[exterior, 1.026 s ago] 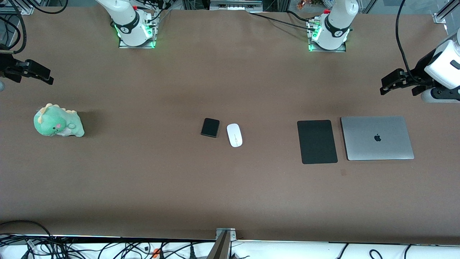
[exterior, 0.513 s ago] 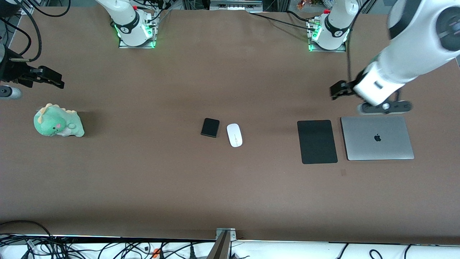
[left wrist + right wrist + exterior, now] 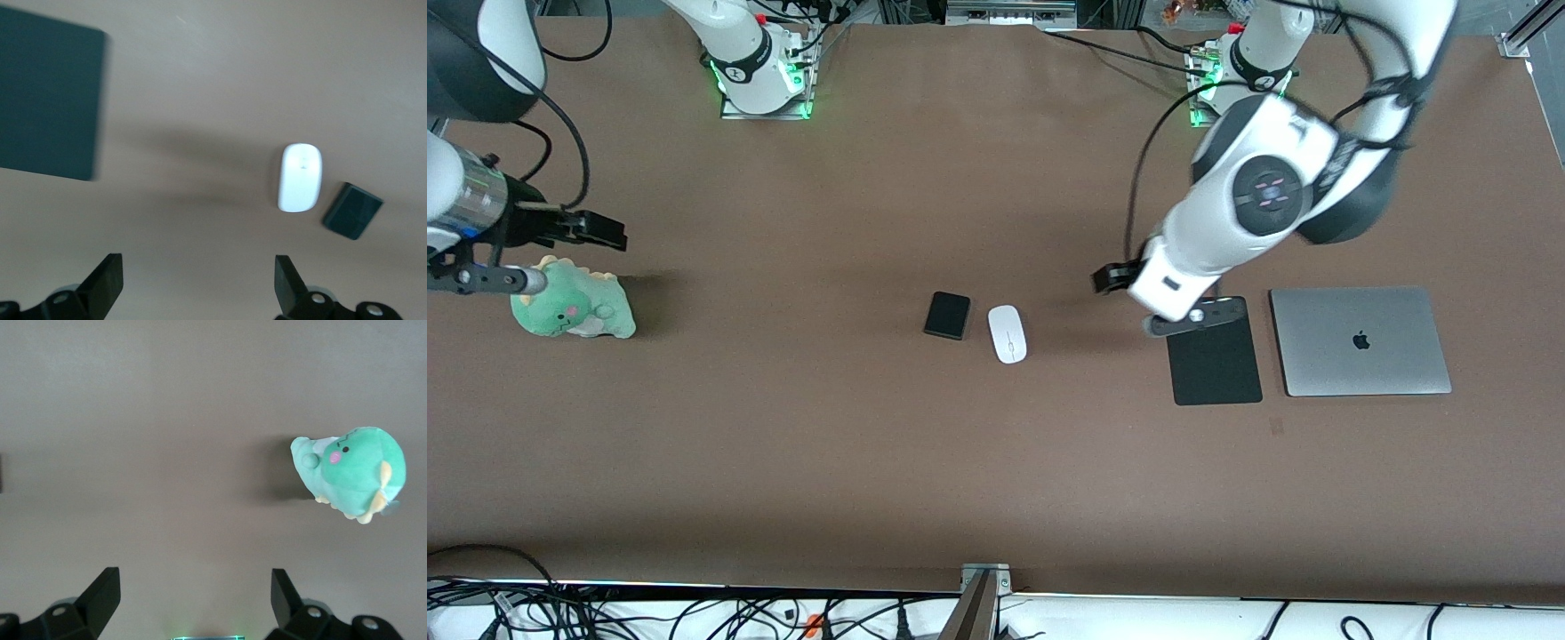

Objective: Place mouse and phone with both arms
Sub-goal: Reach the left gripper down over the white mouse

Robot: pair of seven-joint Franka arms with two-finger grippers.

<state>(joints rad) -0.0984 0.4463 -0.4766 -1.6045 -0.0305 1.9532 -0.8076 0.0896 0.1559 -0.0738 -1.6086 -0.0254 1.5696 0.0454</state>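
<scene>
Brown table (image 3: 996,462) | mouse (image 3: 1007,333) beside phone (image 3: 947,315) | left pincer (image 3: 197,283) gaping, over table between mouse and pad (image 3: 1215,360)

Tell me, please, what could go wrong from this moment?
The mouse and the phone lie close beside each other, so the open left gripper may knock the phone while taking the mouse. The right gripper, open above the plush dinosaur, may brush it when descending.

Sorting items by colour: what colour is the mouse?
White, with a thin grey line down its middle; the mouse shows best in the left wrist view.
</scene>
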